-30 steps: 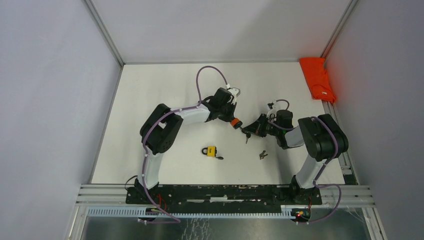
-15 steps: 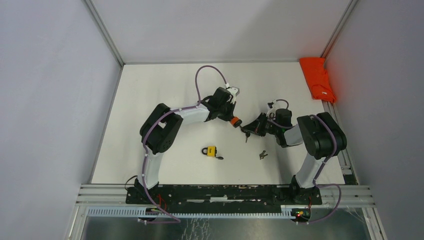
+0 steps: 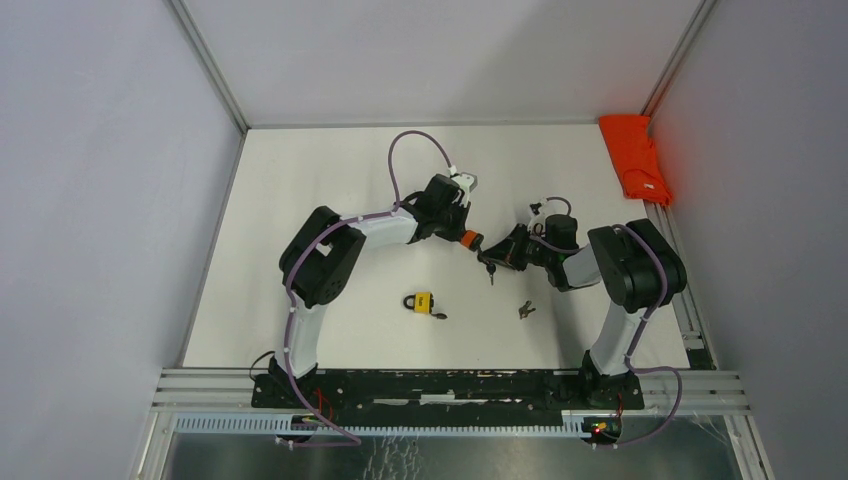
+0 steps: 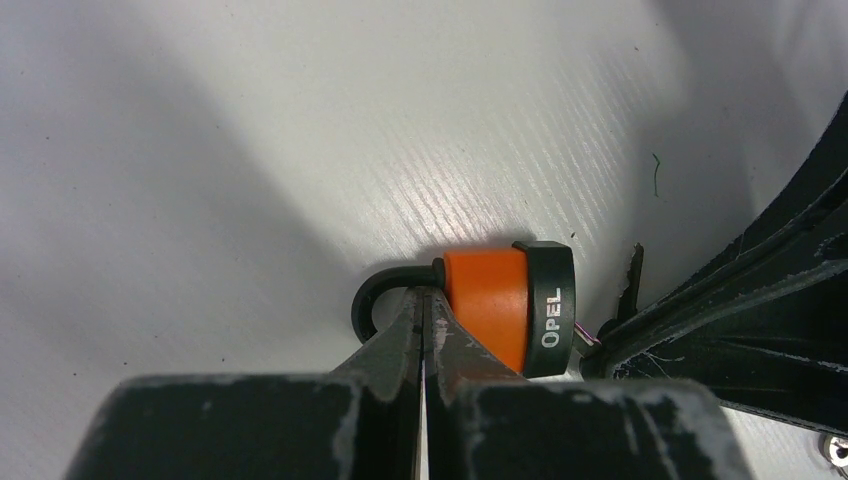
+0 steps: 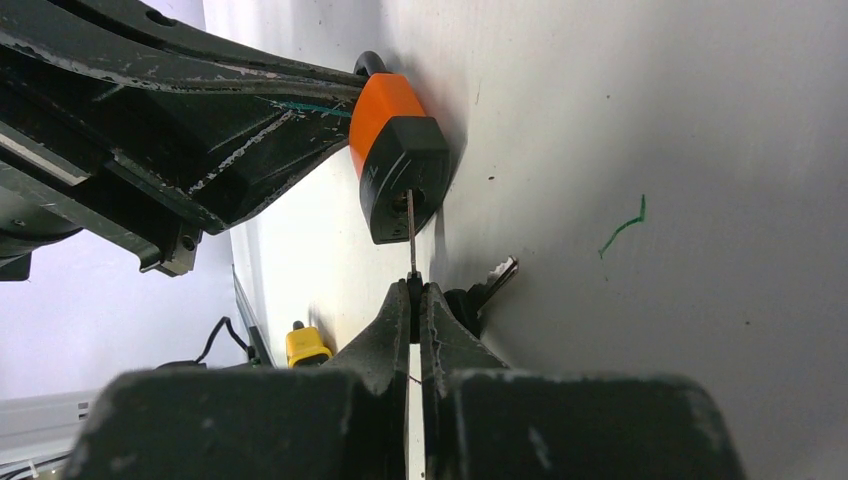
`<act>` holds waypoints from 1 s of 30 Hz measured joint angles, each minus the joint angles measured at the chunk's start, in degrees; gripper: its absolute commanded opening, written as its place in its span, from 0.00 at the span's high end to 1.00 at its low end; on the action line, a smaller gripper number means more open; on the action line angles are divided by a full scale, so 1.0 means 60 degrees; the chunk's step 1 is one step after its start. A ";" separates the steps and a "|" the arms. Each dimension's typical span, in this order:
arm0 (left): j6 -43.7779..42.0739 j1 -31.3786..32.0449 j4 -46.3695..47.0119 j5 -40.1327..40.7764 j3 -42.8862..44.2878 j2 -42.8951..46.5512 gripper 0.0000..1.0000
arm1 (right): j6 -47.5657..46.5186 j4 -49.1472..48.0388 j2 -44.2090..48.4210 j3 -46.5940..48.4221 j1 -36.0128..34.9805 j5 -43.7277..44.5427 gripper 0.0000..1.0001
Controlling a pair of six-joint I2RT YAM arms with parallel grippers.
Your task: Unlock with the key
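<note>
left wrist view: orange padlock [image 4: 487, 305]; its black end cap [image 4: 548, 308] carries white capitals reading "opel", running along the cap's side. right wrist view: the black end cap shows a pale character on its flank, too foreshortened to read. top view: yellow padlock [image 3: 423, 301], markings too small to read.

Smooth orange plastic padlock [image 5: 392, 125], bare metal key [image 5: 410, 238]
</note>
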State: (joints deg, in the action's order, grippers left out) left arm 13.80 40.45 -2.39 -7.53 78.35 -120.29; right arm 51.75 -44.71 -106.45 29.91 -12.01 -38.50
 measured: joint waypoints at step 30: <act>-0.0117 0.0200 -0.0528 -0.0182 -0.0958 0.0871 0.98 | -0.6025 0.7621 0.4197 0.1854 -0.0437 0.4590 1.00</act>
State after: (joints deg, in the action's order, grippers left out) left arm 13.10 41.65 -5.56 -8.62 72.60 -115.07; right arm 15.59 1.02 -81.28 41.04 -14.63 -10.96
